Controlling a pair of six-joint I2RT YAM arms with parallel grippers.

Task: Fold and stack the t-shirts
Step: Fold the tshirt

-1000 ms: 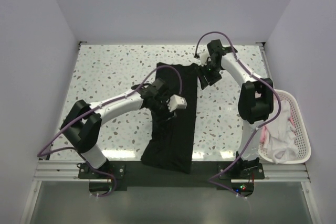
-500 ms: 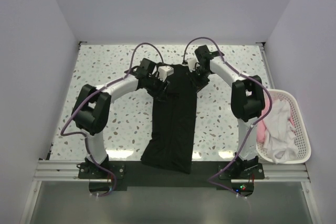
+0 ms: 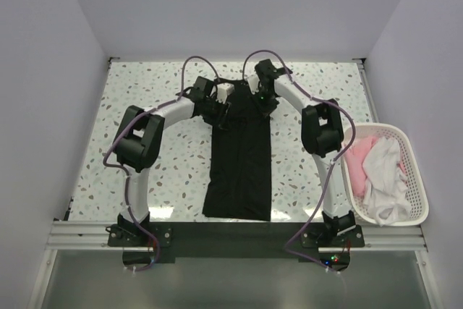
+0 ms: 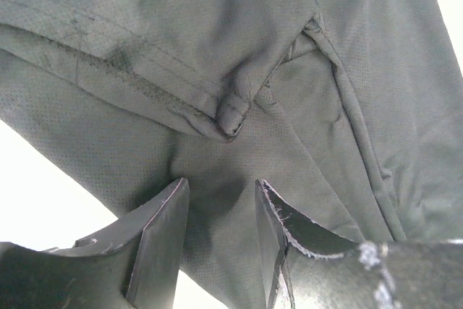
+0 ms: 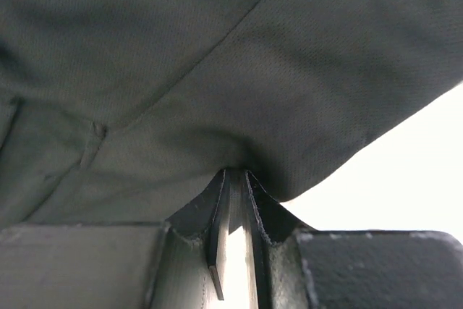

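Now down at the far end of the black t-shirt (image 3: 240,168), pulled straighter and narrower than a second ago.
Suggests lengthwise folding done, cross-fold next. Stretches from the near edge of the table (image 3: 145,106) to the far middle. Left gripper (image 4: 221,187): parted, poised over a hem fold just past its tips, gripping nothing. Right gripper (image 5: 233,173): nearly closed, pinching a raised fabric edge.

The top view is bright and sharp. Wrist views look dim against the black shirt (image 4: 289,34), with washed-out white corners and slightly blurry fingers (image 4: 155,240).
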